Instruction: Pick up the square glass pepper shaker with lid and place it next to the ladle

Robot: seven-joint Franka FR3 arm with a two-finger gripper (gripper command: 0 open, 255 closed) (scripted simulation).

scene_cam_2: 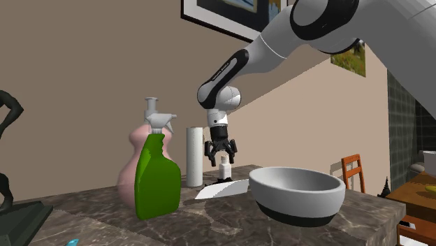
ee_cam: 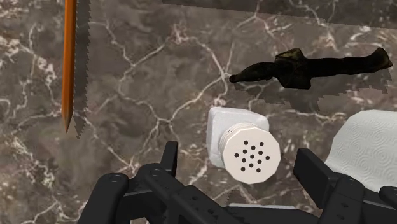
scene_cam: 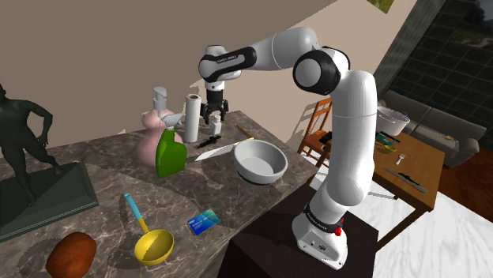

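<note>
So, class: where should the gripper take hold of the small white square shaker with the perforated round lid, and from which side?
Grip the small white square shaker by its flat opposite walls just below the lid, coming straight down from above: it stands upright, and the open black two-finger gripper hangs above it.

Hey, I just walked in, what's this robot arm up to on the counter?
The arm's black gripper hangs just above a small white shaker with a perforated lid, standing on the marble counter. Its fingers are open on either side of the shaker, not touching it, so nothing is held yet. The yellow ladle, the shaker's destination, lies further along the counter.
</note>
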